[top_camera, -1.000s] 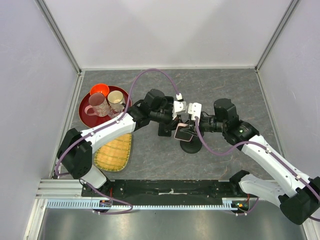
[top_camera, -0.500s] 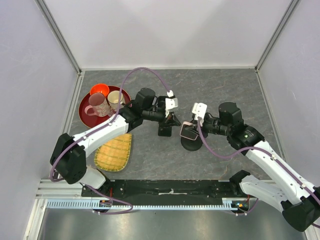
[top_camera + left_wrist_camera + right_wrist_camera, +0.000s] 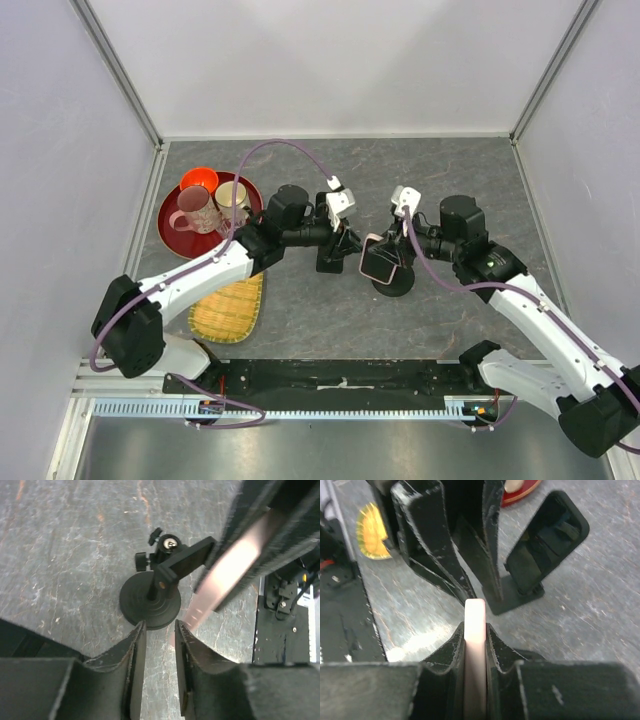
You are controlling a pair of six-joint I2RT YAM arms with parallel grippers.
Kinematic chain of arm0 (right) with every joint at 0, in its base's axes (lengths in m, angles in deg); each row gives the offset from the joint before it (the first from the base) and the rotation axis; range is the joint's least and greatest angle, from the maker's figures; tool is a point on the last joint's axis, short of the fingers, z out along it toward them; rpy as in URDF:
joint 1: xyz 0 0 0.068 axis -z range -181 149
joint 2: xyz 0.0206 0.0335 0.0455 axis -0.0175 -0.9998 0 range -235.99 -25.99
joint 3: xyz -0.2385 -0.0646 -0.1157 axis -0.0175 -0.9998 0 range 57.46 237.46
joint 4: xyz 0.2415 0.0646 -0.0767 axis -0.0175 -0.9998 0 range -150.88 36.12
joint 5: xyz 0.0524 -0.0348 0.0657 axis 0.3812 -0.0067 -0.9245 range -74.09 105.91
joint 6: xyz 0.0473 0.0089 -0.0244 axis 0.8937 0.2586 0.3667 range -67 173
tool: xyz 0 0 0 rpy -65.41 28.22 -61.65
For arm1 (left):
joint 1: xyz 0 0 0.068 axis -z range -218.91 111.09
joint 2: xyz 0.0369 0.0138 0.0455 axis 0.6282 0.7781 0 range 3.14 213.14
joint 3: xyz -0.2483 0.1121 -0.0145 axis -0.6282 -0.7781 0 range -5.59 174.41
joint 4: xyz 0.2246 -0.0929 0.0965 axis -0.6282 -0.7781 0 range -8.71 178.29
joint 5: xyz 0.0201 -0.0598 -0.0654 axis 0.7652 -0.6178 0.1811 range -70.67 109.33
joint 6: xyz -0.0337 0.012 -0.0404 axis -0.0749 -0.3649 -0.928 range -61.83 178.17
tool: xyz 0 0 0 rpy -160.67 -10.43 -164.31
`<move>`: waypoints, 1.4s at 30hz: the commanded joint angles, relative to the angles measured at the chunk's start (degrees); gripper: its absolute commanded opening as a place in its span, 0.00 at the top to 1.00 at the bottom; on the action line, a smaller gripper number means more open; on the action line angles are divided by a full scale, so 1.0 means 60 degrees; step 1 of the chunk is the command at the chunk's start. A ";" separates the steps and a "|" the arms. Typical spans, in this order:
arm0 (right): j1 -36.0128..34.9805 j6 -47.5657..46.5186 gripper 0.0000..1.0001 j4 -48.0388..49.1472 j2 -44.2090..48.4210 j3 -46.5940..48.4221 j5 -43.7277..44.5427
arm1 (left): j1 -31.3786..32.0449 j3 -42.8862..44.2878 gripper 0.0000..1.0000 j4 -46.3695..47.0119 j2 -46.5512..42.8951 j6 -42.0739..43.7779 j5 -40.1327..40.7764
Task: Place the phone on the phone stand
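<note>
Holding the phone (image 3: 474, 611) across its two flat faces, my right gripper (image 3: 474, 630) is closed snugly on it, with the pink edge standing up between the pads (image 3: 454, 647). The phone hangs tilted in the air just above the round-footed phone stand (image 3: 146, 605) and is not seated yet. The left wrist view smears the phone, so I cannot say whether its lower corner touches the stand's black cradle plate (image 3: 192, 560).

I judge it a stiff, thin slab, light enough for one gripper. It is smooth-skinned and glass-faced, so it would slip rather than bend, and a drop onto the desk (image 3: 450, 190) could crack it. Holding the faces near one end seems right to me, since that leaves the lower edge free to seat in the cradle. Pinching the narrow edges would invite a slide.

My left gripper (image 3: 159, 627) hovers close beside the stand, its jaws a narrow slot apart with nothing in them. A second dark holder (image 3: 547, 545) stands just beside that gripper. The red tray (image 3: 178, 242) of mugs (image 3: 195, 210) is well apart.
</note>
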 commanded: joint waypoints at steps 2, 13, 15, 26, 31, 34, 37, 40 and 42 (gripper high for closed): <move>-0.0138 0.1841 1.00 0.3279 -0.0047 0.1074 -0.2406 | 0.0015 -0.0385 0.59 0.1200 -0.0839 -0.1684 0.0871; -0.0123 0.2281 1.00 -0.2151 0.2003 0.4326 0.3680 | 0.0263 -0.0195 0.48 0.1624 -0.0227 -0.2051 0.1984; -0.0124 0.2266 1.00 -0.2653 0.2354 0.4765 0.5070 | 0.0702 -0.0326 0.47 0.1975 -0.0081 -0.1833 0.2394; -0.0123 0.1915 1.00 -0.3037 0.3336 0.4578 0.5694 | 0.2007 -0.0562 0.39 0.3031 0.0754 -0.1670 0.5164; -0.0123 0.1929 1.00 -0.2905 0.3439 0.4489 0.5386 | 0.2066 -0.0357 0.42 0.2870 0.1048 -0.1582 0.5604; -0.0123 0.1683 1.00 -0.2846 0.3512 0.4431 0.5386 | 0.2109 -0.0210 0.47 0.2855 0.1238 -0.1568 0.5604; -0.0138 0.1622 1.00 -0.2832 0.3542 0.4372 0.5371 | 0.2139 -0.0122 0.50 0.2870 0.1341 -0.1553 0.5604; -0.0138 0.1505 1.00 -0.2904 0.3498 0.4270 0.4860 | 0.2153 -0.0166 0.51 0.2972 0.1326 -0.1568 0.5604; -0.0123 0.1490 1.00 -0.2978 0.3454 0.4226 0.4815 | 0.2139 -0.0180 0.52 0.3060 0.1297 -0.1568 0.5604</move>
